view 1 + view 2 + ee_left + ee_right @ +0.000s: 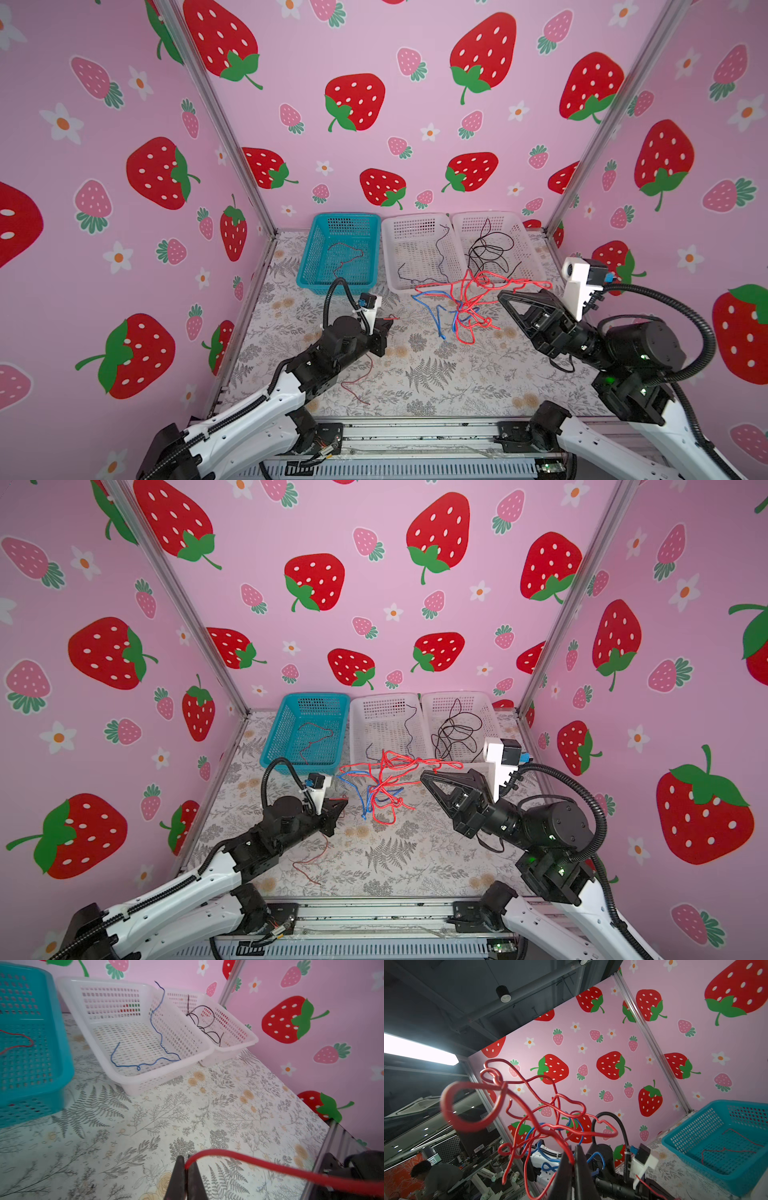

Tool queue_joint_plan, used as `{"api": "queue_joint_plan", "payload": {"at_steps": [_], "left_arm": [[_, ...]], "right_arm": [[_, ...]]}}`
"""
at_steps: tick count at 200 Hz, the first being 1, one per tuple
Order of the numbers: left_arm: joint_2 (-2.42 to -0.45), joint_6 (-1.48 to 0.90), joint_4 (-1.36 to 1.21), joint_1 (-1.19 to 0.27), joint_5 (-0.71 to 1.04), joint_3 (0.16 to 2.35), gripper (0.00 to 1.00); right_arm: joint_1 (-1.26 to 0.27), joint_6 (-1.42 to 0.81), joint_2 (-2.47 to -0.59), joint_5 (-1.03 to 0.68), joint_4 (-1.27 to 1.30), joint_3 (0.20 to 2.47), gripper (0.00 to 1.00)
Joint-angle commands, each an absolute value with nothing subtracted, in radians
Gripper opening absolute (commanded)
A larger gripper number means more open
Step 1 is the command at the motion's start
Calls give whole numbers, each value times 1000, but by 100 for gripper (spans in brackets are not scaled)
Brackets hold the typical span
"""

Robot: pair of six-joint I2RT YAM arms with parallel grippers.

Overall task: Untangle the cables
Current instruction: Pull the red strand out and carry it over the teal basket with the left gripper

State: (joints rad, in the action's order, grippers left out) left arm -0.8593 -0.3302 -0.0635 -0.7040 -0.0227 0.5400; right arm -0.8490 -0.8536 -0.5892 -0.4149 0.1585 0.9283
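Observation:
A tangle of red and blue cables (467, 305) (384, 789) hangs above the flowered table in both top views. My right gripper (501, 296) (574, 1156) is shut on a red strand of it, and the loops (546, 1126) spread out in front of the right wrist camera. My left gripper (390, 322) (186, 1165) is shut on the end of a separate thin red cable (259, 1167). That cable trails back under the left arm onto the table (360, 382) (312, 860).
Three baskets stand along the back wall. The blue basket (347, 216) holds a thin red cable (347, 253), the middle white basket (411, 219) a dark blue cable (160, 1032), and the right white basket (486, 214) black cables (490, 249). Metal frame posts stand at the back corners.

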Motion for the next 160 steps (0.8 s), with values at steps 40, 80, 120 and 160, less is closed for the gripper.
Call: {"api": "queue_joint_plan", "payload": {"at_steps": [40, 80, 120, 160], "left_arm": [[-969, -257, 129, -446, 11, 938, 0], [-1173, -186, 129, -289, 56, 1182, 0], [-1433, -125, 40, -205, 47, 1339, 0], [-1695, -70, -3, -178, 33, 1499, 0]], "right_arm": [[-854, -810, -542, -334, 84, 779, 0], [-855, -814, -534, -349, 92, 749, 0], [-855, -790, -540, -358, 72, 754, 0], [-855, -752, -547, -352, 38, 768, 0]]}}
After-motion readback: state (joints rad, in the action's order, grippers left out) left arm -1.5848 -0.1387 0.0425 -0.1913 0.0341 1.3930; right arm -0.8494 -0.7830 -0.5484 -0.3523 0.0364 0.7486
